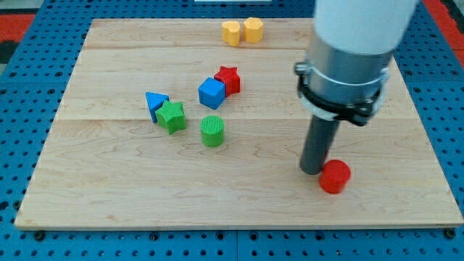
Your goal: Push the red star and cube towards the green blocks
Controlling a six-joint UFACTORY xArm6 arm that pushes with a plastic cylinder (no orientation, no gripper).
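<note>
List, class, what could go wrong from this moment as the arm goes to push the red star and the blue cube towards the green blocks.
1. My tip touches the red cylinder, so moving off may drag it along.
2. The red star and blue cube touch; an off-centre push could split them.
3. The green star leans on the blue triangle; overshooting could scatter both, or the green cylinder.

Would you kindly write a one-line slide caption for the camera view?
My tip rests beside the red cylinder, far right of the red star and blue cube on the wooden board.
</note>
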